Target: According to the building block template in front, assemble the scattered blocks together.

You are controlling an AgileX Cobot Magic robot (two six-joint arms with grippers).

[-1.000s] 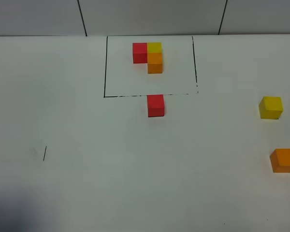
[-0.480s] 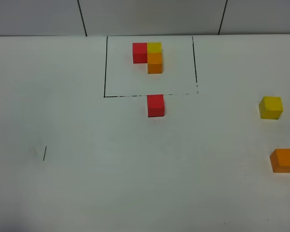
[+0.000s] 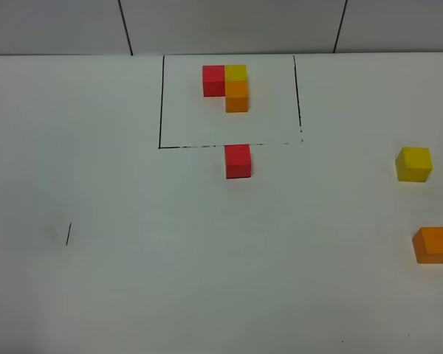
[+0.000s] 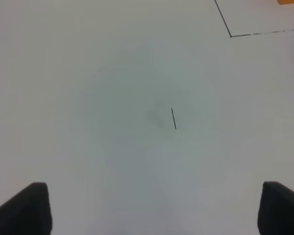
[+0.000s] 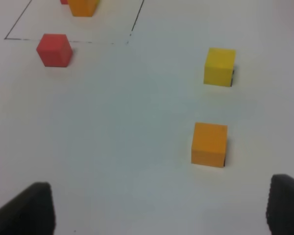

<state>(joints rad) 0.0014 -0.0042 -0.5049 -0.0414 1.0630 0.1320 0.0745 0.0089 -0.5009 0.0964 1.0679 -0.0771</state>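
The building block template (image 3: 229, 85) is an L of red, yellow and orange cubes inside a black-outlined rectangle (image 3: 160, 110) at the back. The loose red block (image 3: 238, 161) (image 5: 54, 50) sits just in front of that outline. At the right lie the yellow block (image 3: 414, 164) (image 5: 219, 66) and, nearer, the orange block (image 3: 433, 245) (image 5: 209, 144). Neither gripper shows in the high view. My left gripper (image 4: 154, 210) hovers open over bare table. My right gripper (image 5: 157, 210) is open and stands short of the orange block, holding nothing.
A short black pen mark (image 3: 68, 233) (image 4: 173, 118) lies on the white table at the left. A grey panelled wall (image 3: 229, 26) runs behind the table's far edge. The rectangle's corner (image 4: 230, 35) shows in the left wrist view.
A dark shadow at the table's near left corner has faded away. None of the blocks has moved.
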